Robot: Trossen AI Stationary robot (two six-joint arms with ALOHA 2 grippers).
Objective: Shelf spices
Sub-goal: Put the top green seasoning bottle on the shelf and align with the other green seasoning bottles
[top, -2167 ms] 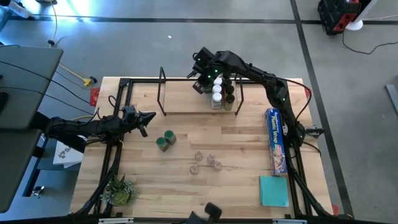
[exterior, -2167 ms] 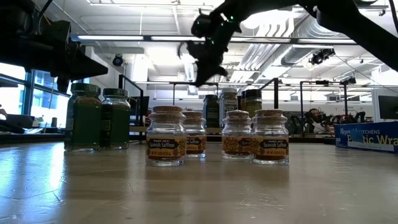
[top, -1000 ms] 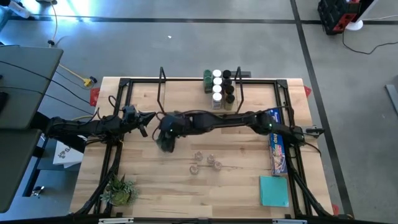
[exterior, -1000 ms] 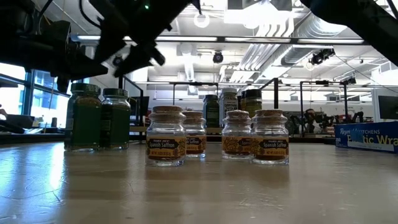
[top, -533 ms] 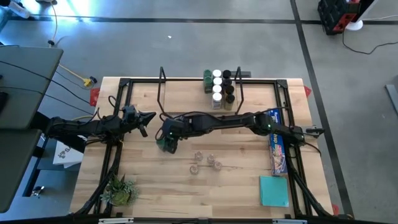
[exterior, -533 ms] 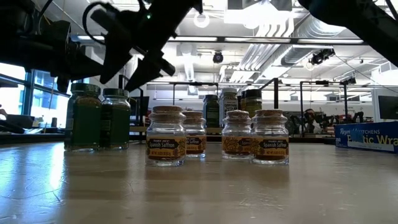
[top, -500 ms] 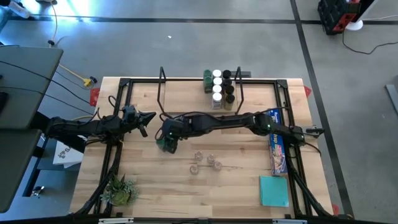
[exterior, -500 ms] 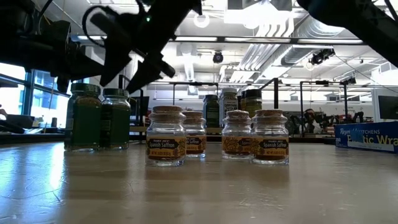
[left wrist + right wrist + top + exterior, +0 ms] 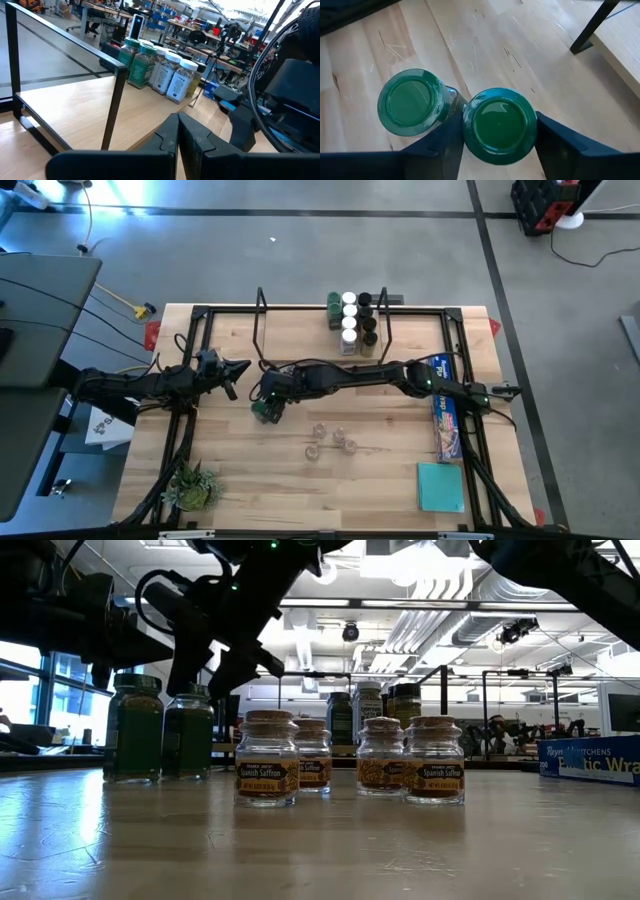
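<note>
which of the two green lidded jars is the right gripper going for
The green-lidded jar sitting between the right gripper fingers, which straddle it open. The other green-lidded jar stands just outside them.

green-lidded jar (image 9: 262, 411) partly under right tool (image 9: 268, 402), shelf jar labels unreadable

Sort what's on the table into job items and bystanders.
Job: green-lidded jars, one between the right gripper's fingers; saffron jars; shelved jars; shelf.
Bystanders: plastic-wrap box, teal pad, plant; left gripper waiting.
</note>
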